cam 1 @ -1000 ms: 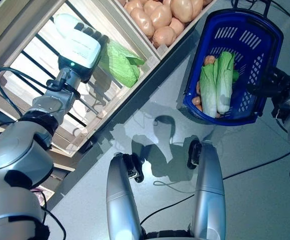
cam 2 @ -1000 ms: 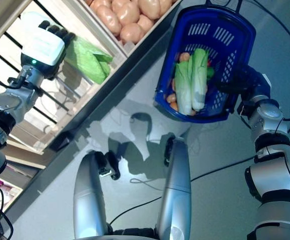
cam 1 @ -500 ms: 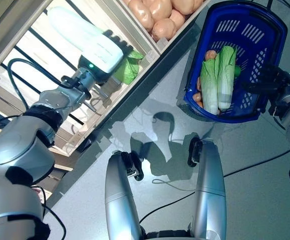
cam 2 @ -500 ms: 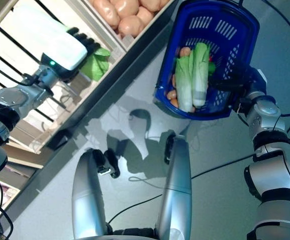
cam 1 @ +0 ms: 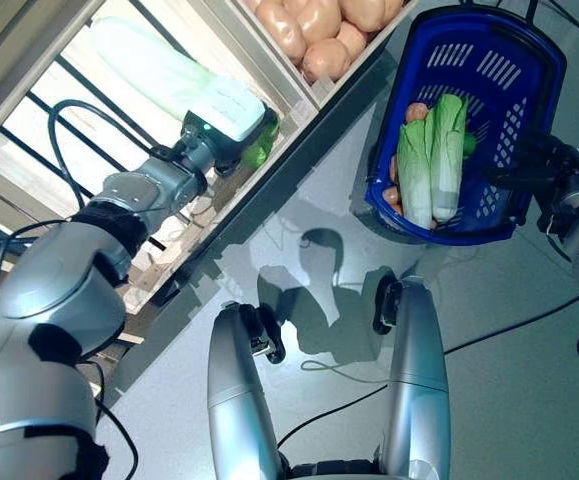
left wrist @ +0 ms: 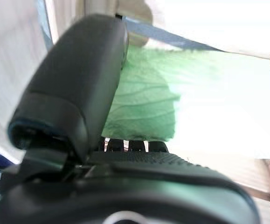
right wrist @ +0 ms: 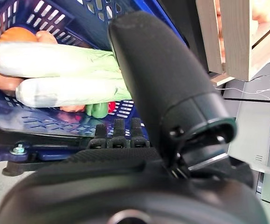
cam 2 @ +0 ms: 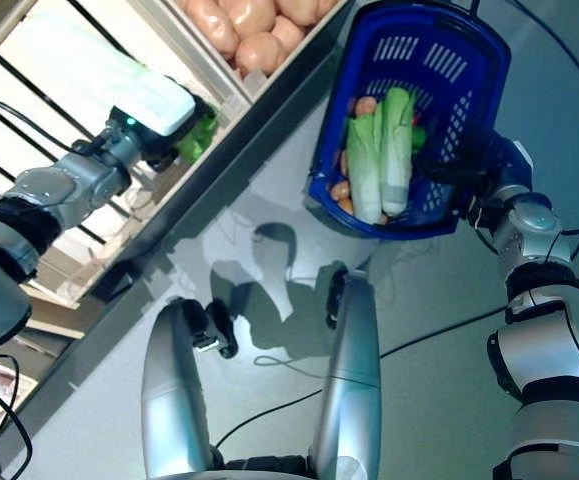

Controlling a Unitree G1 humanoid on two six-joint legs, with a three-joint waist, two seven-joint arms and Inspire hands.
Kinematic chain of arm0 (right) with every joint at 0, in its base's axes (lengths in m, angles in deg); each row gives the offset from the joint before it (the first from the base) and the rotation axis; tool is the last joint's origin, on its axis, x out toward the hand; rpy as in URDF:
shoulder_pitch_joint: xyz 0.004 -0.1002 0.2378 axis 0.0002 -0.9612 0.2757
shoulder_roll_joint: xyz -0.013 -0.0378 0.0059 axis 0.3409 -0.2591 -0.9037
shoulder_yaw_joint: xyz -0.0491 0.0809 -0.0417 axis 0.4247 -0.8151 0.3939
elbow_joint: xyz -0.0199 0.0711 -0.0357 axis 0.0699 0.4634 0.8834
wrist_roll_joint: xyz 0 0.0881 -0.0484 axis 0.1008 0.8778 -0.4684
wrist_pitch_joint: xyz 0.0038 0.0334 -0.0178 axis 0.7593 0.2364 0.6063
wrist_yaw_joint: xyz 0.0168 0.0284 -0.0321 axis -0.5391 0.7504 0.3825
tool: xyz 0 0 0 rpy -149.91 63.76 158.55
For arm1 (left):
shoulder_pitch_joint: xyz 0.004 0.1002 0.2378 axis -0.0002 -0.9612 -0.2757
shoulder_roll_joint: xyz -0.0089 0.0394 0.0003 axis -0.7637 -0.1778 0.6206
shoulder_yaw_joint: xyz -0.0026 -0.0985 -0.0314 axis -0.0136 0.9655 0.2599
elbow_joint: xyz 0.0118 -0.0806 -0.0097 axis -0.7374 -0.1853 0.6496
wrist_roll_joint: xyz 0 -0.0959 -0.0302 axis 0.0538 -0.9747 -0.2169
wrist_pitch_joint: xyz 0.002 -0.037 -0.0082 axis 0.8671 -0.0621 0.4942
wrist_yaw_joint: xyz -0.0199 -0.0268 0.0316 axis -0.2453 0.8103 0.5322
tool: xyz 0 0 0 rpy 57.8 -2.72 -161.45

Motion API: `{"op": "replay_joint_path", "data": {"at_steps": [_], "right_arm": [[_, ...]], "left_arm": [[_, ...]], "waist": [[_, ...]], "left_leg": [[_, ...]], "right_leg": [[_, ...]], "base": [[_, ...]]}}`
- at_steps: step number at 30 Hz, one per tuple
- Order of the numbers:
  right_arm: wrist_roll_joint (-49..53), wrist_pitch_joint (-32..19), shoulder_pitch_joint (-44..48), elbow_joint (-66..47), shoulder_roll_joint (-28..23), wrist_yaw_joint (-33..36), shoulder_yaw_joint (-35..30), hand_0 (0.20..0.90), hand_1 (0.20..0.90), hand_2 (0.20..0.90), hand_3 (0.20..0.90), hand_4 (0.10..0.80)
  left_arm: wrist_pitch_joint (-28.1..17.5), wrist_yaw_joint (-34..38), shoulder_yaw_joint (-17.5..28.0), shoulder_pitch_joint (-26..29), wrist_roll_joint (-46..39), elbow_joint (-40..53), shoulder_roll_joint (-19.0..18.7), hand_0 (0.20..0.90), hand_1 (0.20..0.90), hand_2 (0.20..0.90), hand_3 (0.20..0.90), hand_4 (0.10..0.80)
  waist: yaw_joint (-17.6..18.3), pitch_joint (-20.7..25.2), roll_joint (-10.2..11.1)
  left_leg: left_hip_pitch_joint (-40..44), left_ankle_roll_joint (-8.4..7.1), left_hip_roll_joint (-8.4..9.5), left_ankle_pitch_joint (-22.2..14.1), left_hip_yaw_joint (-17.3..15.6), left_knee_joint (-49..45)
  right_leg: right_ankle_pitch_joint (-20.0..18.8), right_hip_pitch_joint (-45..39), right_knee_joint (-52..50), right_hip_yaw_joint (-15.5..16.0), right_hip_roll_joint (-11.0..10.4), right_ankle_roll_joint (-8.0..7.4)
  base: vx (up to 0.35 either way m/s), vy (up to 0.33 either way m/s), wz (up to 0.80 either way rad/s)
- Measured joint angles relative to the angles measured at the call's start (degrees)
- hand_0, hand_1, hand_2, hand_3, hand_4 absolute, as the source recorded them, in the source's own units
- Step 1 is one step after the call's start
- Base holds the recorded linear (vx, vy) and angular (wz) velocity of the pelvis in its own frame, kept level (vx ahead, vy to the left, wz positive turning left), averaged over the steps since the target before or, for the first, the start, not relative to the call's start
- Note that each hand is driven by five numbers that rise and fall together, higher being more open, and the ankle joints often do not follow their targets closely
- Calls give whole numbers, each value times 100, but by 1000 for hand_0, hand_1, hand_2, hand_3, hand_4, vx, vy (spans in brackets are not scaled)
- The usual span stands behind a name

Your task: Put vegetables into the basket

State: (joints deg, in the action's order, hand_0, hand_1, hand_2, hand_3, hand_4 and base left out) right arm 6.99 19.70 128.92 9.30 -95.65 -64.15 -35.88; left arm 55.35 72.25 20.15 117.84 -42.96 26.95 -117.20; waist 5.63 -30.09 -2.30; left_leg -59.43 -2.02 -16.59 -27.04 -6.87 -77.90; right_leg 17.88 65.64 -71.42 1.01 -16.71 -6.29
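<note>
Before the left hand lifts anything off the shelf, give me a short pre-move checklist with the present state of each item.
1. Left hand at the leafy green vegetable in the wooden crate: ok.
2. Left hand's grasp on that vegetable: cannot tell; the left wrist view shows its thumb against the green leaf, but the fingers barely show.
3. Blue basket with the open right hand at its side: ok.
4. Room in the basket: ok; two cabbages lie over smaller vegetables, with space above them.
5. Path from crate to basket free of obstacles: ok; only the crate of potatoes lies nearby.
</note>
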Motion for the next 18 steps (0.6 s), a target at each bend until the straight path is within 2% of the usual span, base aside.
{"op": "replay_joint_path", "data": {"at_steps": [4,10,15,18], "right_arm": [[7,0,0,12,0,-33,-1,900,900,900,900,800],[5,1,2,10,2,-153,-3,900,900,900,900,800],[-2,3,1,-5,5,-329,-3,900,900,900,900,800],[-4,8,-12,-148,52,-392,-3,900,900,900,900,800]], "left_arm": [[87,54,169,-6,-23,-75,77,300,300,300,300,400],[133,22,182,-227,-19,-482,88,300,300,300,300,400],[112,10,342,-377,-38,-580,81,300,300,300,300,400],[38,116,631,-513,-102,-563,55,300,300,300,300,400]], "waist": [[10,0,0],[111,0,1],[108,8,20],[99,20,63]], "left_leg": [[59,19,-34,-10,3,0],[299,13,-36,-7,14,62],[778,-45,-36,33,-38,363],[1201,-83,-35,89,-141,700]], "right_leg": [[-10,-54,0,37,-6,32],[-4,-304,41,87,-23,47],[-9,-792,309,156,-22,37],[-18,-1185,588,214,-24,26]], "base": [[-14,-18,-3],[13,6,0],[43,3,1],[85,-3,0]]}}
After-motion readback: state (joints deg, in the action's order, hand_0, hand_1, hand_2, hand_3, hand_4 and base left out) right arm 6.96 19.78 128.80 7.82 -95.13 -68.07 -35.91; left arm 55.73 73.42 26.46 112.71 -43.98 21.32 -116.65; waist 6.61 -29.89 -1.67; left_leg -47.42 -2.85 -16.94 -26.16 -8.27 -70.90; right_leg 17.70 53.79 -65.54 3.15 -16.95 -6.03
